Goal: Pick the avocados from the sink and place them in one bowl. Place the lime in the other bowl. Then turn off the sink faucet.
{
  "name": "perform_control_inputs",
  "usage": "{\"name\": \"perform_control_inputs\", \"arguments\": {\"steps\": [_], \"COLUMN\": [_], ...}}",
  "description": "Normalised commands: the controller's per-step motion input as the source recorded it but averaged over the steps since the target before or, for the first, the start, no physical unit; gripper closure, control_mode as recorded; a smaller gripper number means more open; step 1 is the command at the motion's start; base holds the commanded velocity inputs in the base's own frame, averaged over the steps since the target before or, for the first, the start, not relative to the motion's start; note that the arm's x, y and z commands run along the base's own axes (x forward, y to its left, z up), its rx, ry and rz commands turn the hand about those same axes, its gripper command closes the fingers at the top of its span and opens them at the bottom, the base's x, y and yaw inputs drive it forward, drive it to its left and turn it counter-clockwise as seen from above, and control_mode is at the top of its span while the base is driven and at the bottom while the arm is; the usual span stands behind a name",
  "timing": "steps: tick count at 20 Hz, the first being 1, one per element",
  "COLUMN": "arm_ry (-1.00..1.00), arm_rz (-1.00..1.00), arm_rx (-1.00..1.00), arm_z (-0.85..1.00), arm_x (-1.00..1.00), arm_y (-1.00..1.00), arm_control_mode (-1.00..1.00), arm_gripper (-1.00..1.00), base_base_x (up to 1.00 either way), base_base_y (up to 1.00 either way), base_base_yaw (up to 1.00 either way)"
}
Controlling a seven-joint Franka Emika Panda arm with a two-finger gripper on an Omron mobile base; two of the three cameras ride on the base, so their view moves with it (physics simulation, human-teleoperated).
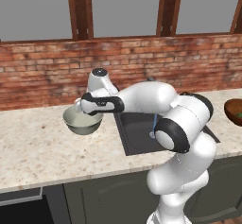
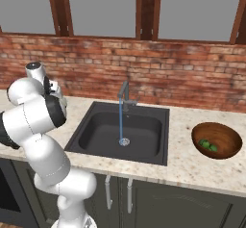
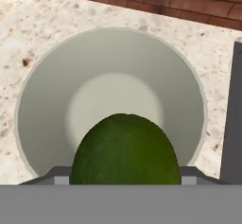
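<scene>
My gripper (image 3: 125,179) is shut on the lime (image 3: 125,152), a round green fruit. It hangs right over the pale grey-green bowl (image 3: 45,105), whose inside is bare. In the left base view the hand (image 1: 84,106) hovers just above that bowl (image 1: 82,123), on the counter left of the sink (image 1: 137,129). Two avocados (image 2: 208,145) lie in the dark brown wooden bowl (image 2: 218,140), which sits on the counter right of the sink (image 2: 96,131). The faucet (image 2: 125,96) stands behind the basin, and a thin stream of water (image 2: 120,123) runs from it to the drain.
A red brick wall (image 2: 144,68) with windows above it backs the speckled counter (image 1: 42,152). The dark sink edge (image 3: 234,114) lies close to the right of the pale bowl. My arm's elbow (image 1: 177,124) is clear of the basin.
</scene>
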Motion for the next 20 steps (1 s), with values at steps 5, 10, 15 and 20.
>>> {"name": "perform_control_inputs", "arguments": {"steps": [5,10,15,20], "arm_ry": [0.0,0.0,0.0,0.0], "arm_rz": [-0.01,-0.06,-0.06,-0.06], "arm_rx": [0.0,0.0,0.0,0.0], "arm_z": [-0.05,0.0,0.0,0.02], "arm_x": [0.09,0.08,0.03,0.0], "arm_y": [0.0,0.0,-0.01,-0.13], "arm_control_mode": [-1.0,-1.0,-1.0,-1.0], "arm_gripper": [-1.0,-1.0,-1.0,-1.0], "base_base_x": [0.0,0.0,0.0,0.0], "base_base_y": [0.0,0.0,0.0,0.0], "base_base_yaw": [0.0,0.0,0.0,0.0]}}
